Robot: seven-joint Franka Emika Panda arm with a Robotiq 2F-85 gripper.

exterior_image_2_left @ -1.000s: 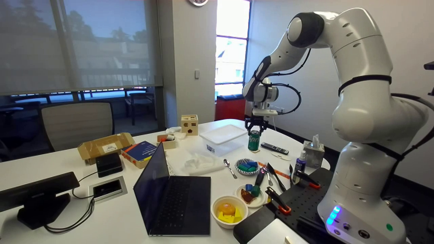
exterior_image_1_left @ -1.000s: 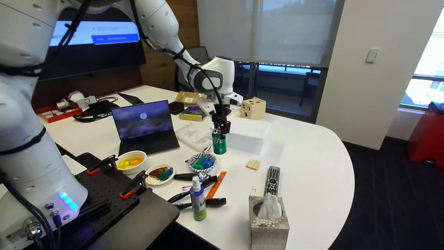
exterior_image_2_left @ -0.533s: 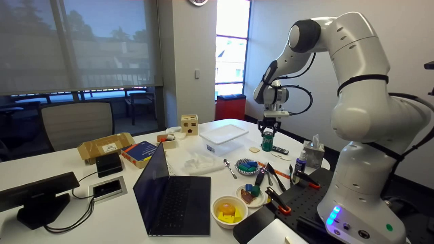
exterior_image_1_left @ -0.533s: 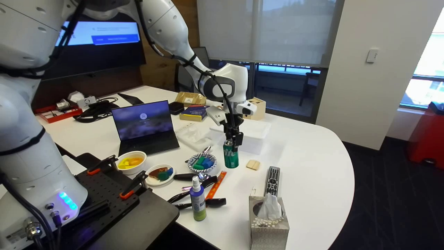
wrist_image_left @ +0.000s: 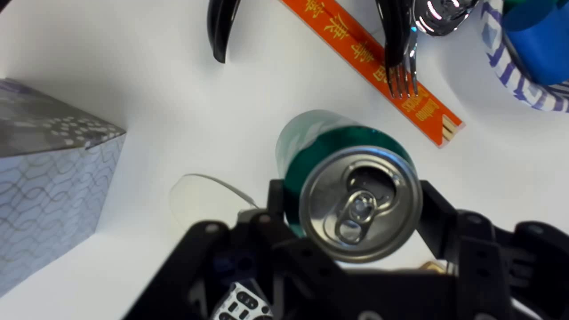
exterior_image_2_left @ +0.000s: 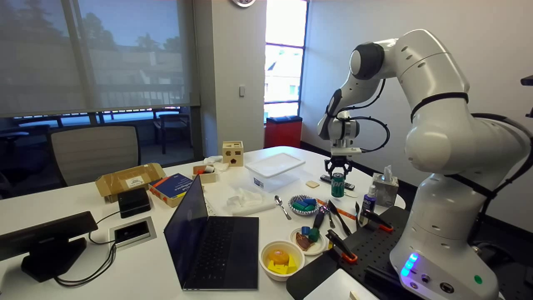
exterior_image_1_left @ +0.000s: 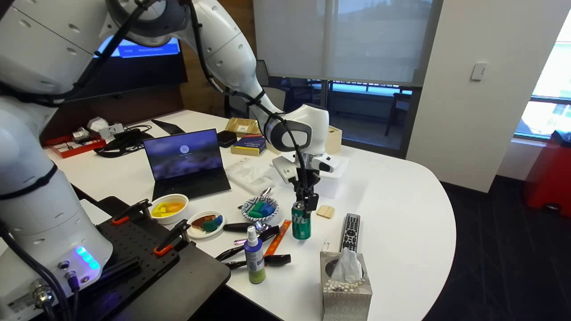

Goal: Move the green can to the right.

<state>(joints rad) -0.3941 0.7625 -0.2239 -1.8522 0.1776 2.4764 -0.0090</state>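
Observation:
The green can (exterior_image_1_left: 301, 229) is upright between the fingers of my gripper (exterior_image_1_left: 308, 209). In an exterior view the can (exterior_image_2_left: 337, 188) hangs under the gripper (exterior_image_2_left: 338, 170), with a finger on each side of its upper part. In the wrist view the can's silver lid with its opened hole shows, with green body behind it (wrist_image_left: 349, 186); both fingers of the gripper (wrist_image_left: 352, 198) press its sides. I cannot tell whether the can's bottom touches the table or is slightly above it.
An orange chopstick packet (wrist_image_left: 355, 53) and cutlery lie beside the can. A patterned bowl (exterior_image_1_left: 244, 213), a spray bottle (exterior_image_1_left: 254, 261), a tissue box (exterior_image_1_left: 345, 290) and a remote (exterior_image_1_left: 351, 229) stand or lie around it. A plastic box (exterior_image_2_left: 275, 171) and laptop (exterior_image_2_left: 225, 250) are farther off.
My gripper has carried the can away from the plastic box, past the small beige piece, towards the chopstick packet and tissue box. The can has also come lower.

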